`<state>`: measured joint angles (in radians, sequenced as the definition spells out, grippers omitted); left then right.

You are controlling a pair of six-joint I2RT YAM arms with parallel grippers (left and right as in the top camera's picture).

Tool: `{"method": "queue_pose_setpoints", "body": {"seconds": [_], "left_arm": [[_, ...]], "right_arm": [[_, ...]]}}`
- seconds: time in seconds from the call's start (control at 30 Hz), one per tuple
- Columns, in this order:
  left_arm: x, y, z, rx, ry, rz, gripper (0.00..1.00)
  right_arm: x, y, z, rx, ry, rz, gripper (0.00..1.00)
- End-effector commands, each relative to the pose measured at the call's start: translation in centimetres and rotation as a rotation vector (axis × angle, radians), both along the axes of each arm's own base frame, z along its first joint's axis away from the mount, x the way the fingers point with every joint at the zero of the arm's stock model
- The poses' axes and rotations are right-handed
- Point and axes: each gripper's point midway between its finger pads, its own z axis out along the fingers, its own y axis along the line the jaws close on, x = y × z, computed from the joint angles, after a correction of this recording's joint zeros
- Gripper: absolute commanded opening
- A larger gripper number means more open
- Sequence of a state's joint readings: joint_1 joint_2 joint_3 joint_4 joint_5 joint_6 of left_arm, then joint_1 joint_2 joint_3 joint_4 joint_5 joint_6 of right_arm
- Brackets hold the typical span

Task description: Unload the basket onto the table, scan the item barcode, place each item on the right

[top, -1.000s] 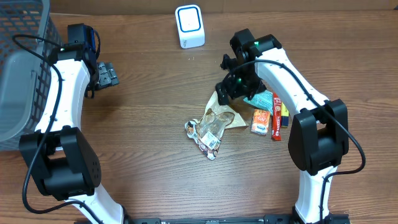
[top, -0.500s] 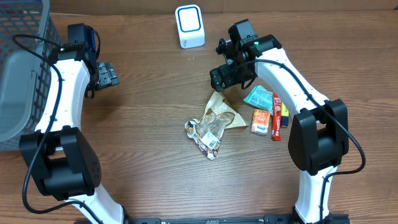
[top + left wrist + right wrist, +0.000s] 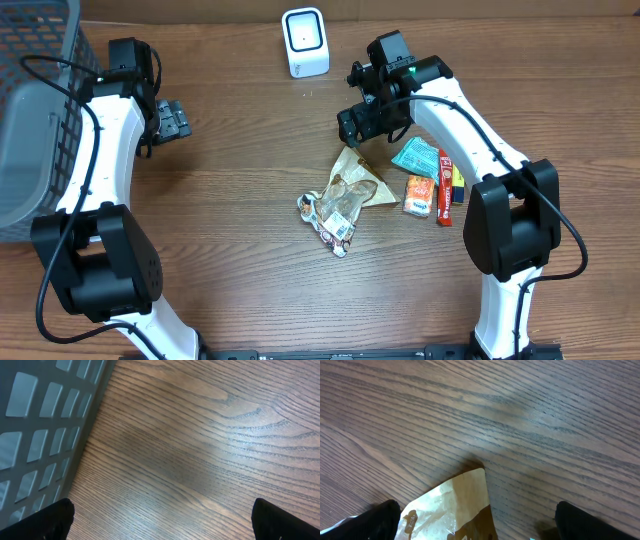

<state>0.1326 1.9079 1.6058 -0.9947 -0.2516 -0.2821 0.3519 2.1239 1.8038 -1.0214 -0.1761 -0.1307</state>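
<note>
Wide open and empty like the left fingers [image 3: 50,521], the right fingers [image 3: 376,521] hover over the mid-frame pouch [image 3: 373,189], probably lining up a pick.

Grey plastic basket [image 3: 40,30] stands at the table's far-left edge. Its wall is a lattice of small rectangular openings, with a paler grey inside. Up close, the wall's base sits flat on the wood. Table [image 3: 230,170]: brown wood, bold wavy grain, faint sheen.
</note>
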Motion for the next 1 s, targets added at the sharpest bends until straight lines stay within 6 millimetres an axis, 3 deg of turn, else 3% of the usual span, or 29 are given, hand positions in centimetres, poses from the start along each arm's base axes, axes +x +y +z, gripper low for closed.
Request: {"method": "queue_pose_setpoints", "body": {"seconds": [0.0, 0.57, 0.77, 0.97], "left_arm": [[0.5, 0.2, 0.6, 0.013, -0.021, 0.011, 1.00], [0.5, 0.1, 1.3, 0.015, -0.036, 0.008, 1.00], [0.2, 0.0, 4.9, 0.025, -0.124, 0.008, 1.00], [-1.0, -0.1, 11.0, 0.044, -0.276, 0.009, 1.00]], "right_arm": [[0.1, -0.4, -0.3, -0.004, 0.003, -0.008, 1.00], [0.1, -0.4, -0.3, -0.004, 0.003, -0.008, 1.00], [0.1, -0.4, -0.3, -0.004, 0.003, -0.008, 1.00], [0.1, -0.4, -0.3, -0.004, 0.003, -0.008, 1.00]]}}
